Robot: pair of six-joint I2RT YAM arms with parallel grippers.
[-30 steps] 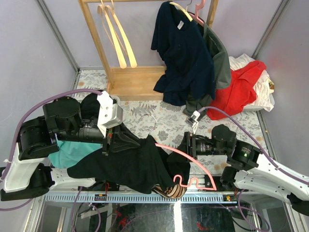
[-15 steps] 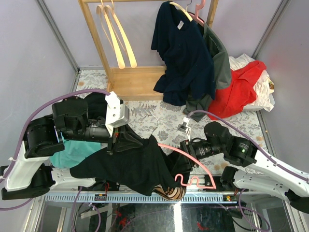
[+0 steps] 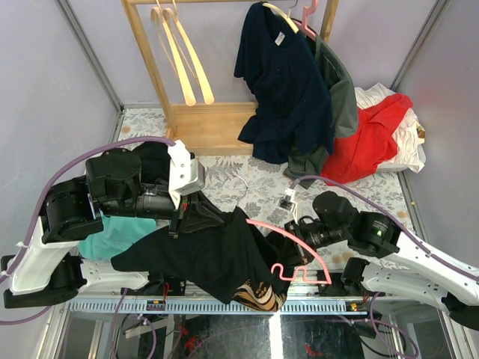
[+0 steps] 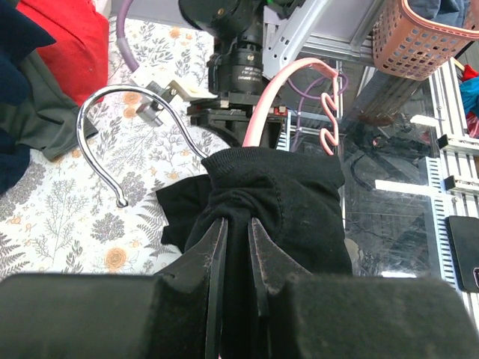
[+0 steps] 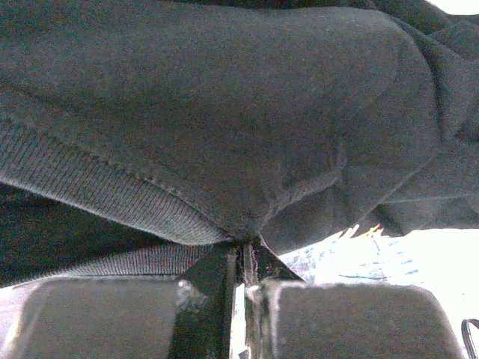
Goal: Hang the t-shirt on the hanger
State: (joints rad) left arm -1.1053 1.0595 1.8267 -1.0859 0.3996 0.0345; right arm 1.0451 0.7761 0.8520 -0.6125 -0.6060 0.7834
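left fingers (image 4: 212,284) and right fingers (image 5: 206,295) both pinch the black t-shirt (image 3: 217,254) draped over the pink hanger (image 4: 258,105).

The t-shirt (image 3: 217,258) is stretching across the near middle of the table (image 3: 262,187), its lower end hanging past the near edge. The hanger (image 3: 273,226) is sitting partly inside it, one arm poking out to the right and the hook (image 4: 120,89) pointing far. The left gripper (image 3: 179,221) is biting the fabric near the shirt's collar, just beside the hook; the right gripper (image 3: 297,232) is pinching it on the right. A crumpled cloth (image 3: 112,235) is lying under the left arm. Far back, a wooden rack (image 3: 209,127) is standing, with two wooden hangers (image 3: 179,60) dangling at its left and a hanging t-shirt (image 3: 284,90) at its right. A heap of garments (image 3: 374,138) is lying far right.
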